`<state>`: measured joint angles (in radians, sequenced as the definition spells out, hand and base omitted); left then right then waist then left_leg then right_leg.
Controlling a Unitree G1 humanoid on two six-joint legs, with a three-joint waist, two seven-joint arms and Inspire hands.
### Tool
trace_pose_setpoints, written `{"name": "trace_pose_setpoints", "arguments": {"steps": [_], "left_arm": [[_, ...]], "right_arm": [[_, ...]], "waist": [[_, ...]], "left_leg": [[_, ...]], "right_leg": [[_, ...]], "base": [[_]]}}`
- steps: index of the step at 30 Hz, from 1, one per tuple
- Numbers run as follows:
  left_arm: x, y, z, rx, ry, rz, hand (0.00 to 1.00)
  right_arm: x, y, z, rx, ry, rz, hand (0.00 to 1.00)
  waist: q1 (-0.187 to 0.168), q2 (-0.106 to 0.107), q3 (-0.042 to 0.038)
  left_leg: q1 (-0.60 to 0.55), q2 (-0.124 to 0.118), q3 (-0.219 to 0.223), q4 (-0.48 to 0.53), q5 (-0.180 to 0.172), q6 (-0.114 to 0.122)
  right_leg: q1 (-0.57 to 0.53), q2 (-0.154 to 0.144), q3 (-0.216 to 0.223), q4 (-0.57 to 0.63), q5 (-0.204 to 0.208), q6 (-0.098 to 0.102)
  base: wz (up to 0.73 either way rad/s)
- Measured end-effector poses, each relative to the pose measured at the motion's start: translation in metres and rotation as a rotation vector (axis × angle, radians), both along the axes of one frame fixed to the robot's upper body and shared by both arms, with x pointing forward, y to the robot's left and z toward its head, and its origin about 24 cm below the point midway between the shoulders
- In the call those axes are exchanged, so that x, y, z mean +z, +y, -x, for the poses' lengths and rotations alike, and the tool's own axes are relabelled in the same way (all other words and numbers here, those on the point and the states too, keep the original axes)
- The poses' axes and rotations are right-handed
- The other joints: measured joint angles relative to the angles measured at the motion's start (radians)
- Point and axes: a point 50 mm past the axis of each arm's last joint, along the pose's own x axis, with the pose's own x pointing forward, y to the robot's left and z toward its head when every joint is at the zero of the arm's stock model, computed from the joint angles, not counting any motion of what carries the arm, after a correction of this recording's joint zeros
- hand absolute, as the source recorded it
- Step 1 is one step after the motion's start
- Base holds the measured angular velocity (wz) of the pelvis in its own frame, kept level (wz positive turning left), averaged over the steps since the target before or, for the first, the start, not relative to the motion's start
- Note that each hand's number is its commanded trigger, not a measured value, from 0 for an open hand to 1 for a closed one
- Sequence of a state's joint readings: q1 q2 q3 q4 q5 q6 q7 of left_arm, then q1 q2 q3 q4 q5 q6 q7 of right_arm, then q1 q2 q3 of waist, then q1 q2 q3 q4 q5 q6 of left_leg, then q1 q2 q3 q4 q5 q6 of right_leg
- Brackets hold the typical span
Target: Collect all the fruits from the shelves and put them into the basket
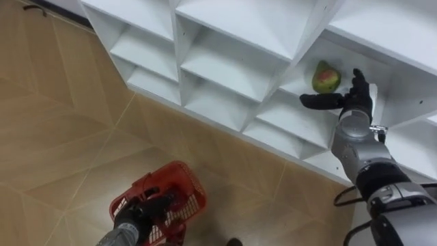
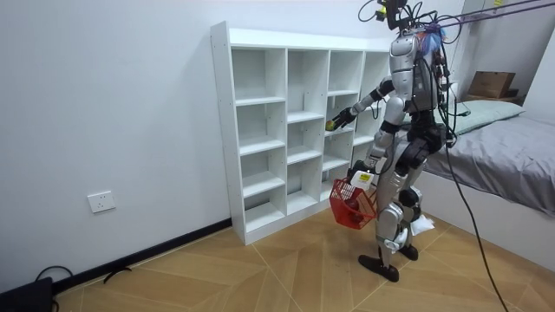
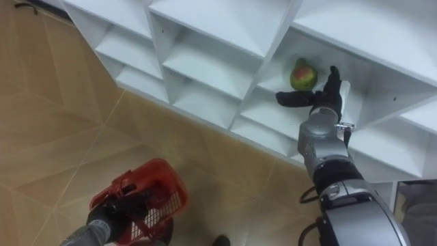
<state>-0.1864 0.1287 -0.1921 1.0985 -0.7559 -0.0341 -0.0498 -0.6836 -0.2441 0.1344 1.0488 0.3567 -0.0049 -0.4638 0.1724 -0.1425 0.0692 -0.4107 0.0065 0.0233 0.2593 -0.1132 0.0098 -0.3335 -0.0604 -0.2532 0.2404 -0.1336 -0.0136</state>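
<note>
Left eye view: the right hand [image 1: 355, 98] is seen reached into a compartment on the right side of the white closet [image 1: 225, 65], where a green-and-red fruit [image 1: 326, 77] lies on the shelf. The hand is spread, with thumb and fingers set apart just beside the fruit and nothing held; it is judged to be positioned for closing round it. The red basket [image 1: 184, 176] is hung low at the near left, its handle clasped by the curled left hand [image 1: 150, 207], evidently to receive the fruit.

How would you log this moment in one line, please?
phase: pre-grasp | right hand: open, beside fruit in closet | left hand: shut on basket
</note>
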Motion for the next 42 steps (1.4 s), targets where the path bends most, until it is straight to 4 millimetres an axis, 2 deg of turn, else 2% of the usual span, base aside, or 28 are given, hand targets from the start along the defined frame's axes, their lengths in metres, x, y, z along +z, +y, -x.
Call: {"name": "trace_pose_setpoints", "arguments": {"steps": [5,7,17,25,33,42], "left_arm": [[0.0,-0.006,0.0,-0.01,-0.01,0.012,1.0],[0.0,-0.007,0.0,-0.004,-0.009,0.022,1.0],[-0.003,-0.016,0.004,-0.036,0.005,0.034,1.0],[-0.004,-0.021,0.006,-0.058,0.01,0.037,1.0],[-0.005,-0.023,0.007,-0.081,0.01,0.038,1.0],[-0.004,-0.024,0.006,-0.089,0.002,0.049,1.0]], "right_arm": [[0.005,-0.009,0.0,-0.054,-0.035,-0.023,0.0],[0.006,-0.012,0.0,-0.07,-0.044,-0.025,0.0],[0.01,-0.017,0.0,-0.113,-0.077,-0.042,0.0],[0.012,-0.02,0.002,-0.161,-0.093,-0.024,0.0],[0.013,-0.02,0.002,-0.181,-0.095,-0.016,0.0],[0.015,-0.02,0.001,-0.173,-0.096,0.031,0.0]], "waist": [[-0.001,0.01,0.0068],[-0.001,0.012,0.0072],[-0.002,0.022,0.0037],[0.0,0.034,-0.0035],[0.001,0.033,-0.0041],[0.026,0.032,-0.004]], "left_leg": [[0.0,0.0,0.0,-0.002,0.0,0.0],[-0.001,0.0,0.0,-0.002,0.0,0.0],[-0.002,0.001,0.001,0.006,0.0,0.0],[-0.002,0.001,0.005,0.014,0.002,0.003],[0.001,-0.003,0.007,0.015,0.01,0.007],[-0.005,-0.004,0.005,0.014,0.018,0.005]], "right_leg": [[-0.003,0.0,-0.001,0.001,0.0,0.0],[-0.004,0.0,0.0,0.002,0.0,0.0],[-0.007,0.0,0.001,0.014,0.0,0.0],[-0.014,-0.004,0.003,0.035,0.0,0.0],[-0.018,-0.011,0.003,0.052,0.0,0.0],[-0.027,-0.01,0.006,0.059,0.0,-0.001]], "base": [[0.0],[0.0],[0.0],[-0.01],[0.0],[0.0]]}}
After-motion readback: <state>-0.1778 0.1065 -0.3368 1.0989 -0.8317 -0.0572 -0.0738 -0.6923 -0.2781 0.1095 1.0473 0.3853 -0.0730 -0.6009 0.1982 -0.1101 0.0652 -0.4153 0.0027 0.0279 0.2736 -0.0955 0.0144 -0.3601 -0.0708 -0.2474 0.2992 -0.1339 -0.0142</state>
